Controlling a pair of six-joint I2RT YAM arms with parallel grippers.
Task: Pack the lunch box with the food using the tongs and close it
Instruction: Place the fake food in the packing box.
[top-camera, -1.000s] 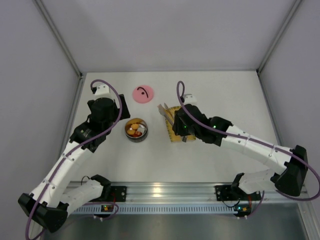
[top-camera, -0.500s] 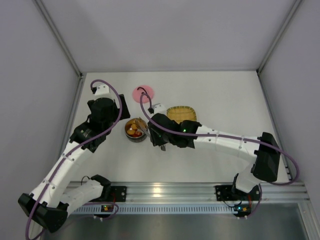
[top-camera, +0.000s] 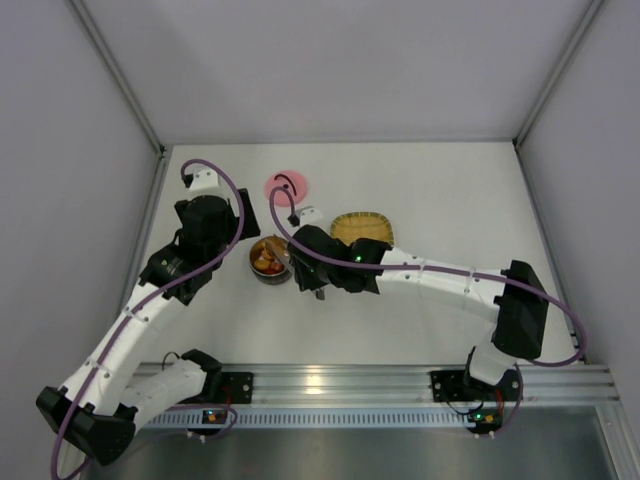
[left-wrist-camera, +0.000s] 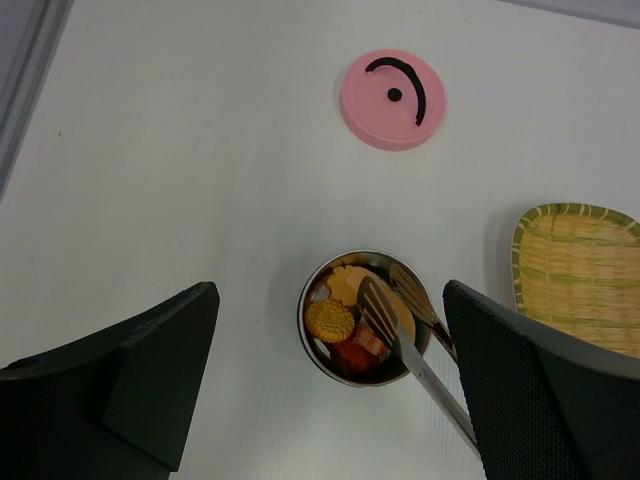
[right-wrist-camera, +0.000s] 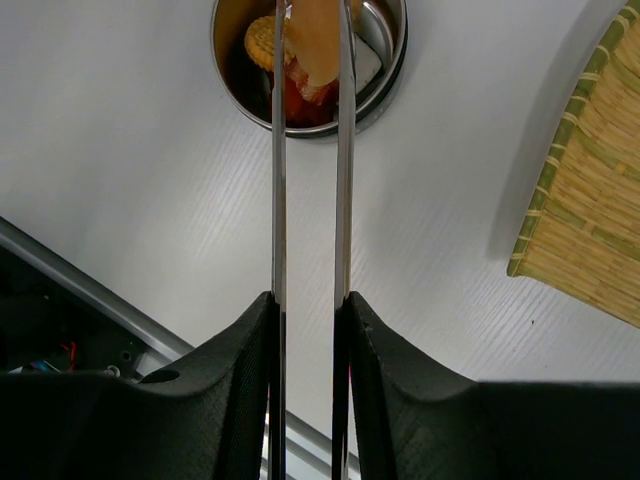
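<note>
Where a second ago the right arm hung over the woven tray (left-wrist-camera: 580, 270), it has since swung left to the lunch box (left-wrist-camera: 303, 322), leaving the tray uncovered. Right claw (right-wrist-camera: 308, 305): closed tight on the tongs (right-wrist-camera: 277, 180), squeezing the two arms near parallel, with the tips over the lunch box and an orange piece pinched between them. Left claw (left-wrist-camera: 328, 292): spread fully wide, holding nothing, hovering to the left of the lunch box, unmoved since a second ago. Lunch box: on the worktop (left-wrist-camera: 200, 150) between the two arms, uncovered. Food (left-wrist-camera: 329, 320): orange, yellow and red pieces inside the lunch box. Lid (left-wrist-camera: 393, 85): pink, flat on the worktop beyond the lunch box, well apart from it, position unchanged.
</note>
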